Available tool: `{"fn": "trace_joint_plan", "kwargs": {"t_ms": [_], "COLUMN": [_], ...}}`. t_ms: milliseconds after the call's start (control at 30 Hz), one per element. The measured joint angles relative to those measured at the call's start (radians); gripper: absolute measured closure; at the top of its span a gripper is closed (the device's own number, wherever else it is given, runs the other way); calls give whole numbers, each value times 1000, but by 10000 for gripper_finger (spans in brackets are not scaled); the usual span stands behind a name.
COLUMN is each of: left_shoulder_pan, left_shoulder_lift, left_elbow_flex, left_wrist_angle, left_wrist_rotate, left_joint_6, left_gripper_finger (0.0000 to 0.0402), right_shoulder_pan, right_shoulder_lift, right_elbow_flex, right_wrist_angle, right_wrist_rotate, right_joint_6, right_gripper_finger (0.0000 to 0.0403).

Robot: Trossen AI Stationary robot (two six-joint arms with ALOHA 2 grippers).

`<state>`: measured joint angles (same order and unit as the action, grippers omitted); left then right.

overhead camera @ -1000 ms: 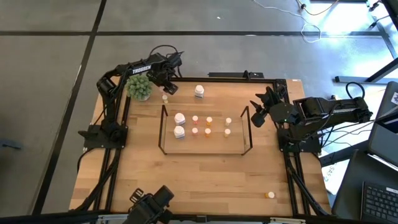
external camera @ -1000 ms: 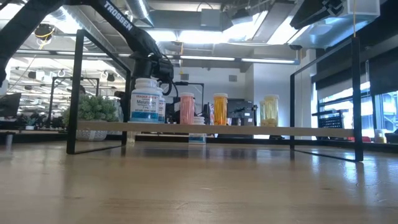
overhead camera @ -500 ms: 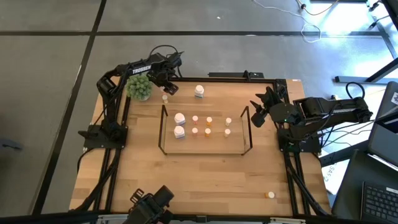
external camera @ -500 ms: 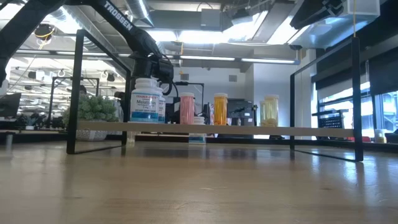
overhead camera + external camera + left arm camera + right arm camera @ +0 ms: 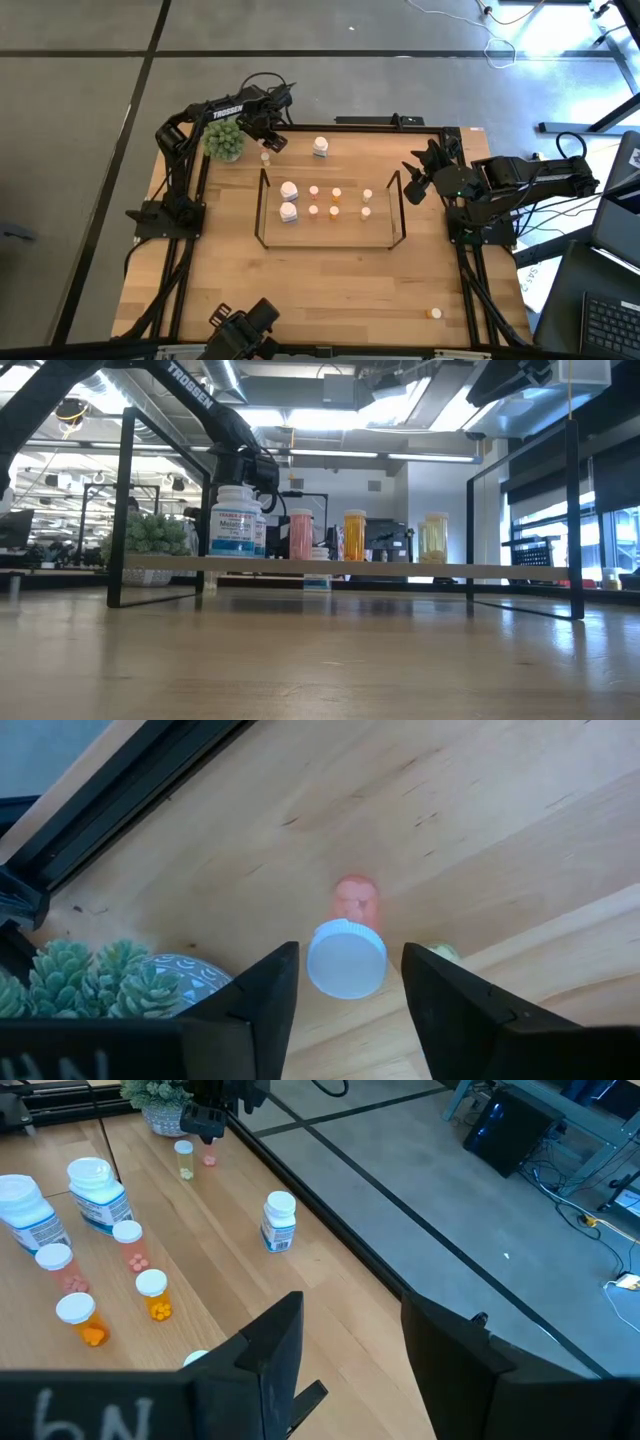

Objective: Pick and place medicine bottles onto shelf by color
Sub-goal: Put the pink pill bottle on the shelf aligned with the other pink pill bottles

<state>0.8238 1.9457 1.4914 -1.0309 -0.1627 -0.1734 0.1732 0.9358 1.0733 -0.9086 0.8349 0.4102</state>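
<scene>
1. Left wrist view: a pink bottle [image 5: 350, 942] with a white cap stands on the table between the left gripper [image 5: 344, 982]'s parted fingers, not yet clasped; the shelf [image 5: 330, 243] lies well apart from it.
2. Risk: the fingers look centred on the cap, but a closing jaw could, I judge, push the bottle over instead of pinching it. It is a smooth, light, tall cylinder and would tip easily, then roll.
3. Risk: a cream bottle [image 5: 446, 954] stands just beside the right-hand finger and could be knocked as the jaws close.
4. Risk: the plant [image 5: 110, 983], spiky green in a round patterned pot, sits near the other finger; a swing on lifting could brush it.
5. Risk: the shelf is a thin wooden board with upright black loop ends; a carried bottle could clip a loop.
6. Shelf contents: two white bottles [image 5: 289, 200] with blue labels, then pink, orange and cream pairs, all glossy cylinders with white caps. A third white bottle [image 5: 320, 148] waits on the pale wood-grain table [image 5: 330, 290].
7. Right gripper [image 5: 412, 184] idles with fingers parted, empty, beside the shelf's right end.
</scene>
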Motion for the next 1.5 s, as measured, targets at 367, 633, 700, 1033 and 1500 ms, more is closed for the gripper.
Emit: {"fn": "trace_joint_plan", "kwargs": {"t_ms": [367,633,700,1033,1500], "left_shoulder_pan": [0,0,0,0,-16], "left_shoulder_lift": [0,0,0,-5,-132], "left_elbow_flex": [0,0,0,0,86], "left_wrist_angle": [0,0,0,-6,-128], "left_wrist_rotate": [0,0,0,0,-13], "left_joint_6": [-1,-3,-3,33,103], "left_gripper_finger": [264,287,288,289,289], "right_shoulder_pan": [0,0,0,0,0], "right_shoulder_lift": [0,0,0,0,0], "right_elbow_flex": [0,0,0,0,0], "right_wrist_angle": [0,0,0,0,0], "right_wrist_rotate": [0,0,0,0,0], "right_joint_6": [0,0,0,0,0], "right_gripper_finger": [230,230,230,230,230]}}
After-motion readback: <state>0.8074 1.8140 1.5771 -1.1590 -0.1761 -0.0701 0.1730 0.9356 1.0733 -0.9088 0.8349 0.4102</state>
